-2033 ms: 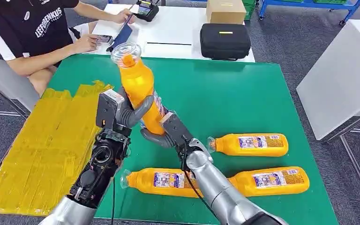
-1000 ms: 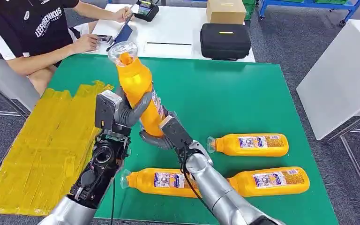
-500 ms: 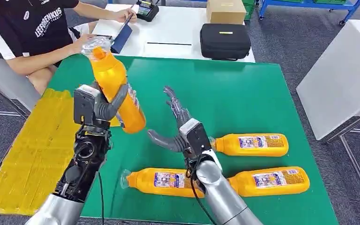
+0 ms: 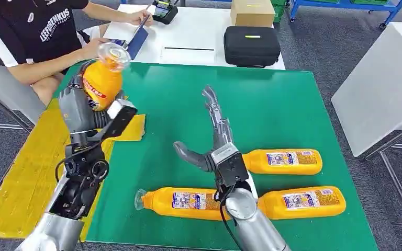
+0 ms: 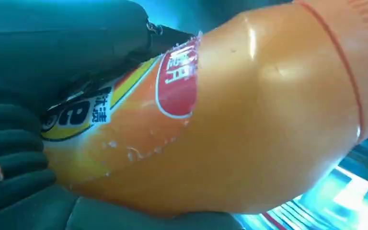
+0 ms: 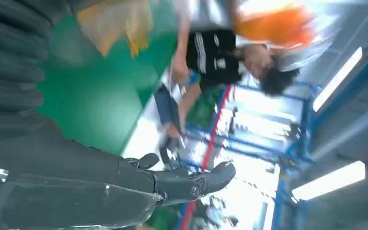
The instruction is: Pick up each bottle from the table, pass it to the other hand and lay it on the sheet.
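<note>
An orange bottle (image 4: 101, 78) is held aloft in the left hand (image 4: 84, 112), above the edge where the yellow sheet (image 4: 26, 172) meets the green bench (image 4: 272, 104), its clear cap tipped toward the far side. The right hand (image 4: 214, 138) is seen released and empty, fingers spread and raised over the bench, near three more bottles (image 4: 280, 161) left lying on their sides in front of the robot. A slip is judged the chief risk: the bottle is smooth, glossy and rounded, its body gripped near the label, and it could slide or twist out as it is lowered and tilted to be laid flat. A round bottle laid down could also roll off the sheet, which looks wrinkled and uneven at its far right corner. Close up in the left wrist view, the bottle (image 5: 230, 120) is shown as bright orange plastic with a red and yellow label, filled with liquid. A person (image 4: 36, 31) is seated at the far left corner, close to the raised bottle.
</note>
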`<control>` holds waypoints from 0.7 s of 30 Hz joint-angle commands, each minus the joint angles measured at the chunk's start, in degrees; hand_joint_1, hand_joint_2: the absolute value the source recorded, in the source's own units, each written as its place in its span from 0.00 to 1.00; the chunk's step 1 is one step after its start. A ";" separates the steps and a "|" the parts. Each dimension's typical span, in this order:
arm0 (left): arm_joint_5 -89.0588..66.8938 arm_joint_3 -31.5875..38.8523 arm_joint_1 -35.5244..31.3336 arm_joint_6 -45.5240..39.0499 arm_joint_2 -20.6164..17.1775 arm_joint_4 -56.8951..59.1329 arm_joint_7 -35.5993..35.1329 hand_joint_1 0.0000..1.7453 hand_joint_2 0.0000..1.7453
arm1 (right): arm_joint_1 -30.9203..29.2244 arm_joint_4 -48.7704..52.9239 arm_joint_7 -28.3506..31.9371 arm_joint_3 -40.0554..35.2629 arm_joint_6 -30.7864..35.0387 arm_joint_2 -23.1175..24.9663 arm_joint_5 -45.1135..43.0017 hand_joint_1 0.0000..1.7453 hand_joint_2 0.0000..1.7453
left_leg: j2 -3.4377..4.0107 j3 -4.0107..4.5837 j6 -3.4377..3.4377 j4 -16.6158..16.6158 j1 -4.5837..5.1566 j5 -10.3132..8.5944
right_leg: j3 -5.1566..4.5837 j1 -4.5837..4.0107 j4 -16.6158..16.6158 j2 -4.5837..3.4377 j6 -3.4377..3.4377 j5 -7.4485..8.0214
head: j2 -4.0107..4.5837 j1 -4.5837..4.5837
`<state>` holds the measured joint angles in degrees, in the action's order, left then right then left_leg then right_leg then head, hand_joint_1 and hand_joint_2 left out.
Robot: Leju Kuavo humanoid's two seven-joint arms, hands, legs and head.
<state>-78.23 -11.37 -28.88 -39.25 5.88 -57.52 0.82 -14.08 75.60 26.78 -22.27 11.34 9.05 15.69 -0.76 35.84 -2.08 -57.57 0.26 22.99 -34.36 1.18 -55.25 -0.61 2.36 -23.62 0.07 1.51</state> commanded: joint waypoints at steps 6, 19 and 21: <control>-10.85 1.93 -7.44 -0.69 -2.69 18.23 -3.61 1.00 1.00 | 1.47 7.56 0.80 -1.56 1.06 -2.11 0.69 0.00 1.00 | 0.12 -0.35 0.16 -0.01 -0.06 0.18 | 0.34 -0.08 -0.01 0.02 -0.17 -0.16 | 0.00 0.06; -11.77 -6.75 -10.21 1.43 -7.18 34.63 -6.92 1.00 1.00 | 0.68 9.26 1.00 0.48 -0.99 -2.25 0.00 0.00 1.00 | 0.18 -0.27 0.11 0.02 -0.04 0.12 | 0.23 -0.05 0.03 -0.07 -0.11 -0.08 | 0.00 0.02; -11.77 -7.41 -9.98 2.37 -7.04 35.36 -6.64 1.00 1.00 | 0.33 8.70 1.03 0.51 -1.05 -2.27 0.06 0.00 1.00 | 0.16 -0.27 0.11 0.00 -0.05 0.13 | 0.25 -0.07 0.02 -0.04 -0.11 -0.10 | 0.00 0.02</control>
<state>-89.74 -14.41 -35.24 -38.27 0.94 -32.02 -5.84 -11.73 86.03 27.78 -22.62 10.78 7.63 15.54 -0.71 35.83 -2.08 -57.57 0.25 22.98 -34.36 1.18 -55.25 -0.63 2.36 -23.61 0.07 1.53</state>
